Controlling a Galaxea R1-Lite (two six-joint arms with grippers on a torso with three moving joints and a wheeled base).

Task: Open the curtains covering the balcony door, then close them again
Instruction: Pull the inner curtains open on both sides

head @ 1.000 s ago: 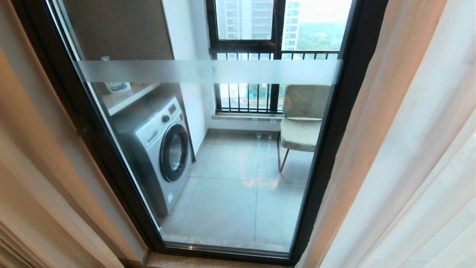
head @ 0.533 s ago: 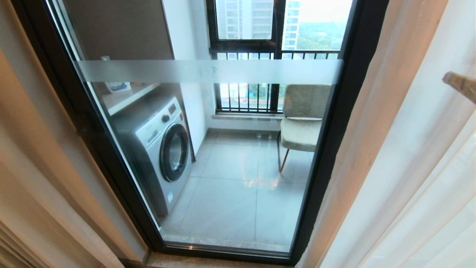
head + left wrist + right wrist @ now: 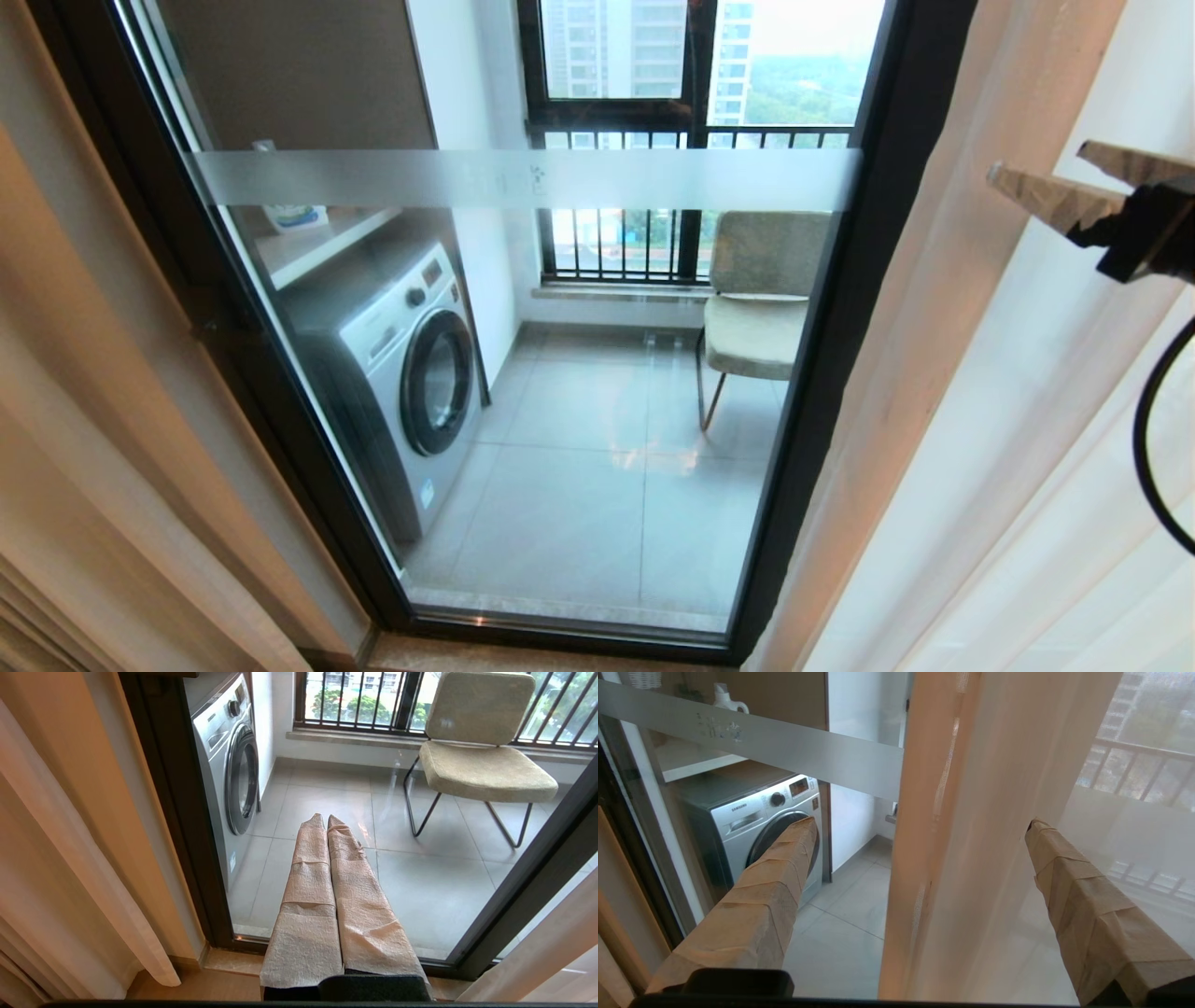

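The right hand [image 3: 1050, 182] was wide open by the thin white see-through curtain [image 3: 1027, 420], holding nothing; the left hand [image 3: 327, 821] was closed tight

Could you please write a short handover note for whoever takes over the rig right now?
Left pincer: shut, empty, parked low before the balcony door.
Right pincer: open, raised at the right side, fingers astride the edge of the right-hand curtains, not closed on them.
Curtains: drawn apart, one panel at the left, drape and sheer at the right; the door glass is uncovered, showing the washing machine and chair.
Done: opening, by the look of it.
Left: grip the right-hand curtain and pull it across, then probably the left one.
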